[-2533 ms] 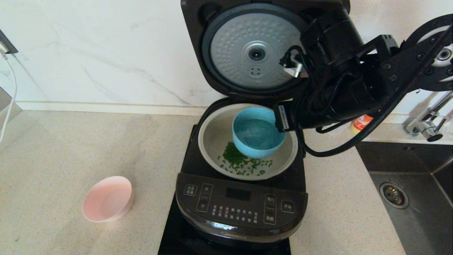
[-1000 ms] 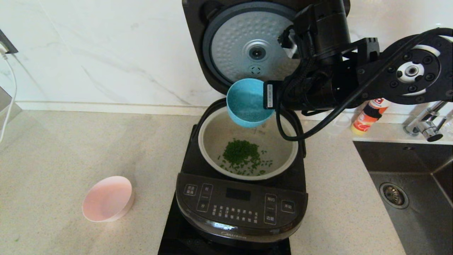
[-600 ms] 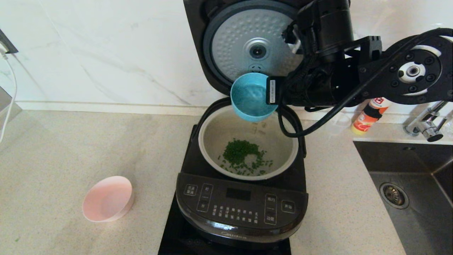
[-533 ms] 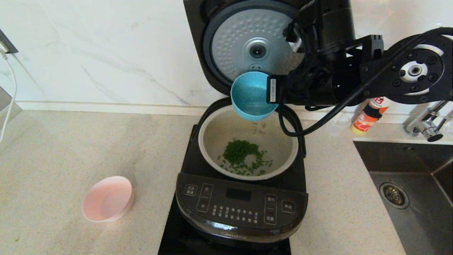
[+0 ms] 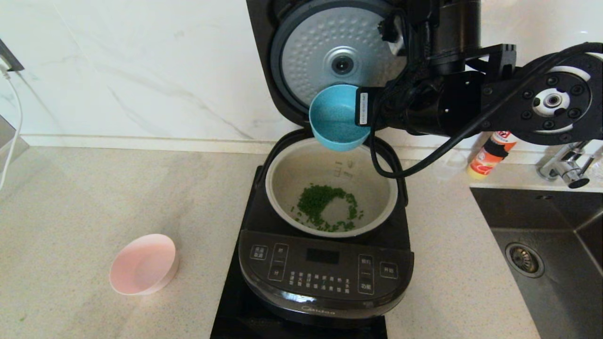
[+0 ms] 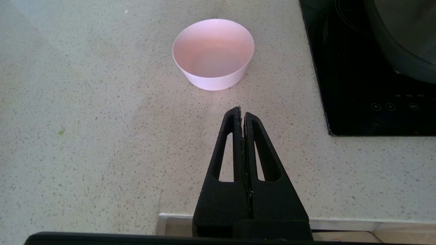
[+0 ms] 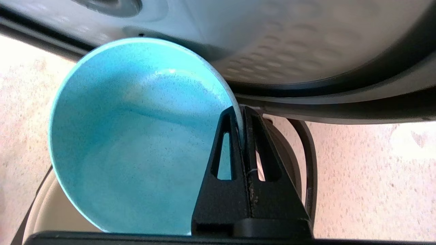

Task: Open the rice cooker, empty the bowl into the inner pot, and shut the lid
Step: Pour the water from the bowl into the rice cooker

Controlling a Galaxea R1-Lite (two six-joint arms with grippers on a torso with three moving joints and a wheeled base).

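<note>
The black rice cooker (image 5: 325, 278) stands open, its lid (image 5: 332, 52) upright with the dimpled silver disc facing me. The inner pot (image 5: 372, 188) holds a loose heap of green bits (image 5: 325, 207). My right gripper (image 5: 360, 110) (image 7: 241, 114) is shut on the rim of an empty blue bowl (image 5: 337, 117) (image 7: 136, 136), held tilted above the pot's far edge, close to the lid. My left gripper (image 6: 241, 114) is shut and empty, low over the counter near a pink bowl (image 6: 213, 52); the head view does not show it.
The empty pink bowl (image 5: 142, 264) sits on the speckled counter left of the cooker. A black induction hob (image 6: 357, 85) lies under the cooker. A sink (image 5: 541, 263), tap (image 5: 567, 169) and orange-labelled bottle (image 5: 490, 153) are to the right. A marble wall is behind.
The right gripper has lifted the blue bowl from inside the pot up to just before the lid. The green bits now lie in the pot. The cooker has shifted slightly.
</note>
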